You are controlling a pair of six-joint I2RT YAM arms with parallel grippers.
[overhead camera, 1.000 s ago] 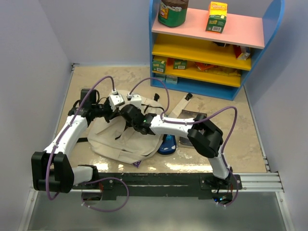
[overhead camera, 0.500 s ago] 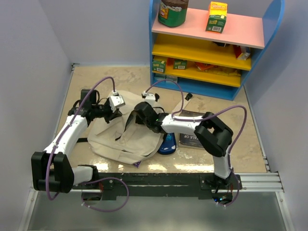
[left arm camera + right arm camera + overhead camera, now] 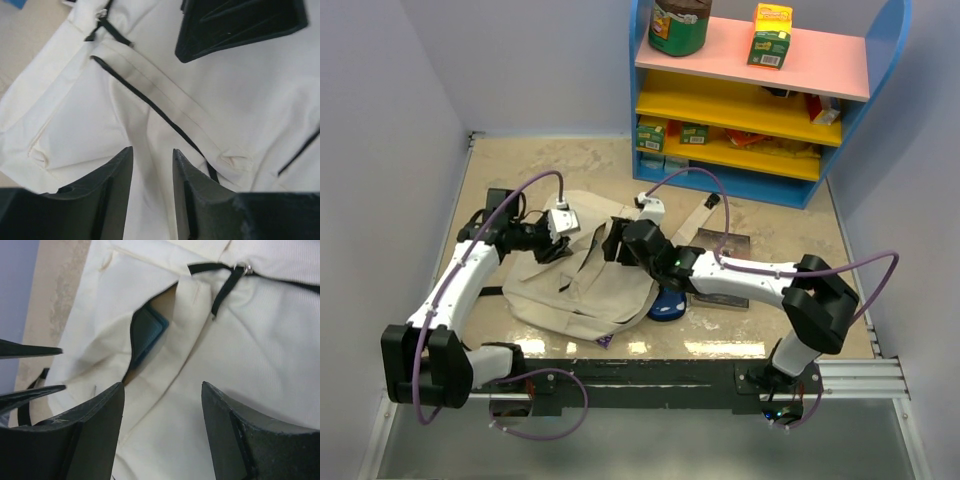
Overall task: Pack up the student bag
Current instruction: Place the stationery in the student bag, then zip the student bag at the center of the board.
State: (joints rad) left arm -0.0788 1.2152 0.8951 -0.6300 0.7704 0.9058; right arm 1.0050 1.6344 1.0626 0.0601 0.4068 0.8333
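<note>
At the near left of the table [image 3: 520, 170], the student bag [image 3: 570, 290] lies slumped flat, its canvas crumpled and its mouth turned toward the middle, where both arms meet over it; that is probably why the two pincers hang so close together, one at each side of the opening, placed to part soft lips that will not stand open unaided. The left pincer [image 3: 556, 240] hovers low over the bag's upper left part, jaws a narrow way apart with nothing between them; its wrist view shows only bare cloth and a stitched seam under the gap, and I cannot tell whether the fingers touch the canvas. The right pincer [image 3: 613, 242] sits just beside it on the right, jaws spread wide and empty; beneath and a little beyond its fingertips the mouth gapes as a slit, showing dark lining and a blue object [image 3: 147, 335] already inside. A black strap [image 3: 225, 280] with a small ring crosses the canvas beyond that slit. Just beside the bag's right edge, under the right forearm, lies a blue pencil case [image 3: 668, 303], and past it a dark book [image 3: 720, 242]; both lie outside the bag, so the packing looks unfinished. The shelf [image 3: 760, 100] stands well apart at the far side.
</note>
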